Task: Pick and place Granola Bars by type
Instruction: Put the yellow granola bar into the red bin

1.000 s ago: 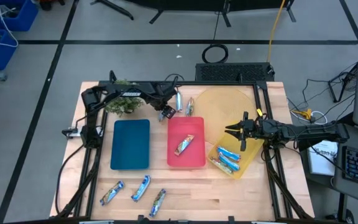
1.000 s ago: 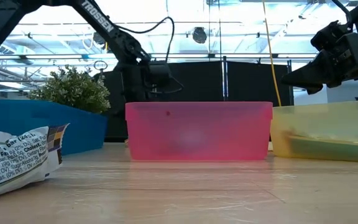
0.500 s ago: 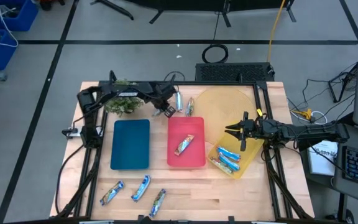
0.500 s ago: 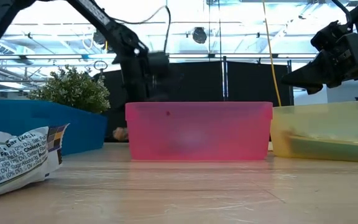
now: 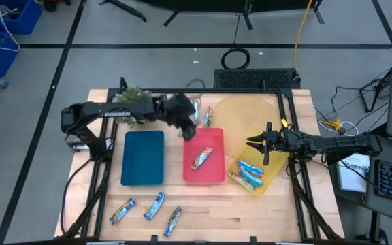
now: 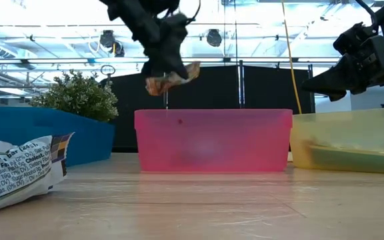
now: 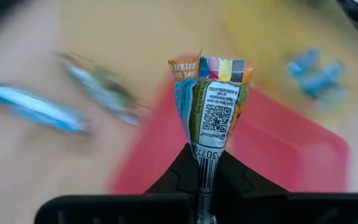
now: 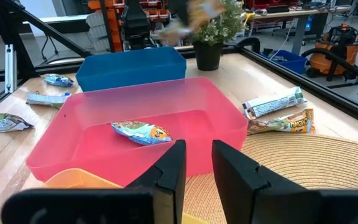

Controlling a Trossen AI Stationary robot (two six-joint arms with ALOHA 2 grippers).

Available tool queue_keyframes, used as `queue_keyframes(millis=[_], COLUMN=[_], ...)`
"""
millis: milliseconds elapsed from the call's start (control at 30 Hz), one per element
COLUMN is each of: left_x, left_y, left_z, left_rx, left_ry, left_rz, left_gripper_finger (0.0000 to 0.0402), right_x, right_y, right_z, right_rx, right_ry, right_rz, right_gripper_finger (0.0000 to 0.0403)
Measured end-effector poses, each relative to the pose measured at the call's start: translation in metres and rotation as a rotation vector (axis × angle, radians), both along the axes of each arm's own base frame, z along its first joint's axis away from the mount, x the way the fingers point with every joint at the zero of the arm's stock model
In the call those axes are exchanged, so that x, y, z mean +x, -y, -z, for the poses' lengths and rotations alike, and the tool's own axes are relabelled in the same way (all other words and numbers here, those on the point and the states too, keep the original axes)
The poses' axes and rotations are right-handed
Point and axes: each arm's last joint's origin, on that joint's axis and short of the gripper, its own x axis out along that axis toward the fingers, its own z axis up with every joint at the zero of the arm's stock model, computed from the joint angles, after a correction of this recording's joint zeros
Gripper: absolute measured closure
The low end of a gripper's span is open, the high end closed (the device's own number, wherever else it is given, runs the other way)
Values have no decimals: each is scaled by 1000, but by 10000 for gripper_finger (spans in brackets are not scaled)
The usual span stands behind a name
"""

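My left gripper (image 5: 185, 126) hangs over the far left corner of the red tray (image 5: 213, 173) and is shut on one granola bar (image 7: 210, 106), a foil bar with orange, blue and green print. In the low view that bar (image 6: 173, 77) hangs high above the red tray's rim (image 6: 212, 113). One bar (image 5: 201, 158) lies flat in the red tray. Several blue bars (image 5: 249, 174) lie in the yellow tray (image 5: 272, 174). Two bars (image 5: 207, 116) lie on the table behind the red tray, three (image 5: 154, 205) near the front edge. My right gripper (image 5: 258, 148) hovers open above the yellow tray. My left gripper pinches one end of the bar (image 7: 204, 167) between its two fingers. The fingers come from above and point down. The rest of the bar sticks out past the fingertips to its crimped free end (image 7: 210, 64). It hangs tilted below the gripper, clear of table and tray.
An empty blue tray (image 5: 143, 158) lies left of the red one. A small green plant (image 5: 129, 109) stands at the far left under my left arm. A round woven mat (image 5: 250, 116) lies at the far right. One bar (image 6: 15, 170) lies close in the low view.
My left gripper has dipped to the table behind the red tray, taken hold of a granola bar there, and risen with it, shifting slightly toward the red tray. The bar is now lifted clear. The left arm's elbow has swung toward the table's left edge.
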Motion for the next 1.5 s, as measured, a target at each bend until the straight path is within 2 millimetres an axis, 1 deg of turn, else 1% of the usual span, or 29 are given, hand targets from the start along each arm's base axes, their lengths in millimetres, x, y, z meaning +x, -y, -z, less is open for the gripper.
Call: queue_keyframes(millis=[67, 167, 233, 333, 433, 533, 633, 800, 900, 1067, 1167, 1267, 1333, 1367, 1433, 1500], left_x=[2, 13, 19, 33, 46, 49, 49, 49, 49, 51, 49, 41, 34, 31, 24, 18], left_y=[19, 42, 51, 58, 63, 62, 57, 58, 58, 55, 45, 22, 0, -12, -39, -65], left_z=[2, 11, 24, 45, 62, 72, 74, 74, 73, 68, 57, 40, 29, 27, 26, 30], left_rx=[-33, -38, -51, -110, -179, -181, -202, -219, -212, -164, -106, 10, 49, 44, -16, -85], left_ry=[-19, -27, -67, -83, -59, -82, -87, -86, -84, -30, 22, 52, 74, 84, 116, 130], left_rz=[57, 129, 150, 172, 222, 216, 194, 211, 215, 260, 265, 161, 77, 48, -6, -71], left_gripper_finger=[382, 383, 383, 382, 381, 383, 367, 307, 278, 249, 241, 240, 239, 239, 239, 238], right_x=[0, 0, 0, 0, 1, 1, 1, 1, 1, 1, 1, 1, 1, 1, 1, 1], right_y=[0, 0, 0, 0, 0, 0, 0, 0, 0, 0, 0, 0, 0, 0, 0, 0], right_z=[0, 1, 1, 1, 0, 0, 0, 0, 0, 0, 0, 0, 0, 0, 0, 0], right_rx=[-6, -14, -14, -7, 2, 3, 4, 3, 1, 1, 1, 1, 1, 2, 3, 3], right_ry=[-4, -9, -9, -7, -4, -1, 1, -1, -1, -1, -1, -1, -1, 0, 0, -1], right_rz=[-1, -2, -2, -1, 0, 1, 1, 0, 0, 0, 0, 0, 0, 0, -1, -1], right_gripper_finger=[330, 330, 330, 330, 330, 330, 330, 330, 330, 330, 330, 330, 330, 330, 330, 330])
